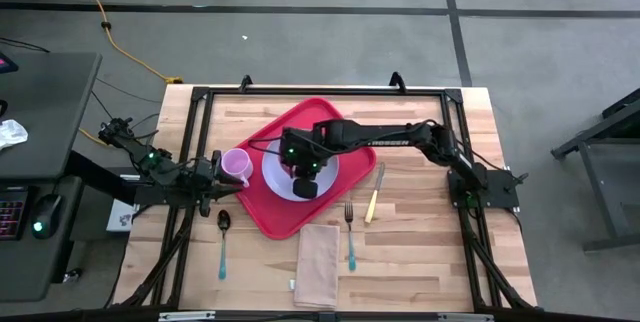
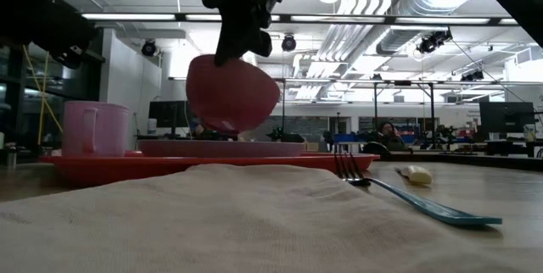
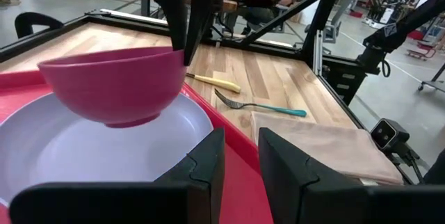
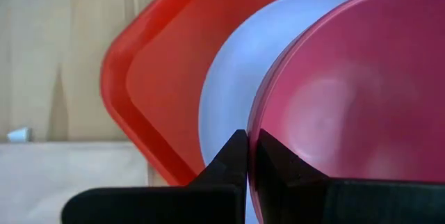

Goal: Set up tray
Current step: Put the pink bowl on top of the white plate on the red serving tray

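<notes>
The red tray (image 1: 272, 212) lies mid-table with a round lavender plate (image 1: 326, 176) on it and a pink cup (image 1: 235, 167) standing at its left corner. My right gripper (image 4: 249, 138) reaches over the plate, shut on a magenta bowl (image 3: 115, 85), which hangs just above the plate (image 3: 83, 154). My left gripper (image 3: 241, 140) waits open at the tray's left edge beside the cup, with nothing between its fingers. My right gripper pinches the bowl's rim (image 4: 252, 165), one finger inside the bowl and one outside. The fingers (image 3: 182, 36) come from above, slanting down. The bowl (image 2: 231, 93) hangs below them, tilted, a little above the plate.
In front of the tray lie a beige napkin (image 1: 318, 262), a teal-handled fork (image 1: 350, 234) and, to the left, a teal-handled spoon (image 1: 222, 244). A yellow-handled knife (image 1: 374, 194) lies right of the tray. Black frame rails border the tabletop.
</notes>
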### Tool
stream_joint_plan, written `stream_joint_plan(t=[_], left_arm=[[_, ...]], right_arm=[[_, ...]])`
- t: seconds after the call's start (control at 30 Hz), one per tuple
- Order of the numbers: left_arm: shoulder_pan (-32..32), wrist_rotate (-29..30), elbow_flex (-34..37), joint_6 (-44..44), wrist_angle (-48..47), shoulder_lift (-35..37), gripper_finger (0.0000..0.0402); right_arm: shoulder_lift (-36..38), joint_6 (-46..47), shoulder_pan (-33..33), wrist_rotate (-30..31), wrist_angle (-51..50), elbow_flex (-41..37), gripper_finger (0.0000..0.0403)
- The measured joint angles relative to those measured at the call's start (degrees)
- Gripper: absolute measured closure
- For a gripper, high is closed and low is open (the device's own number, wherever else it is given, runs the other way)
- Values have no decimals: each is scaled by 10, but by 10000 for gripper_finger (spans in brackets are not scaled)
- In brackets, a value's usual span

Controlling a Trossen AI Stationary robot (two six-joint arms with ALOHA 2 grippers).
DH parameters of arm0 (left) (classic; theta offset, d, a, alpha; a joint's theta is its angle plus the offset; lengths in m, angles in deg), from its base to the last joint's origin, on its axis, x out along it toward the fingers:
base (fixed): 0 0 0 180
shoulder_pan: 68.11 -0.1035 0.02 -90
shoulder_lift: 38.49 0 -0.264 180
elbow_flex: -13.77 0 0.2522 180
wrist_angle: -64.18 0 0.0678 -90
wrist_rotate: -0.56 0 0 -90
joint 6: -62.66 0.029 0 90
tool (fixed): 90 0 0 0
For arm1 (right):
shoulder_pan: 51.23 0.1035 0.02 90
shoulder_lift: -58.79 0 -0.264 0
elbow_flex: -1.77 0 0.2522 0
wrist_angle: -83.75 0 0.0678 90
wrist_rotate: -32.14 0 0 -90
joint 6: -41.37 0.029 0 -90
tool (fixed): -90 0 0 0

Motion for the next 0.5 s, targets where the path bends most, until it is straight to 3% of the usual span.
stream_joint_plan(t=[0.5], left_arm=[[0, 0, 0, -3, -8, 0, 284]], right_arm=[[-33, -40, -2, 21, -7, 0, 403]])
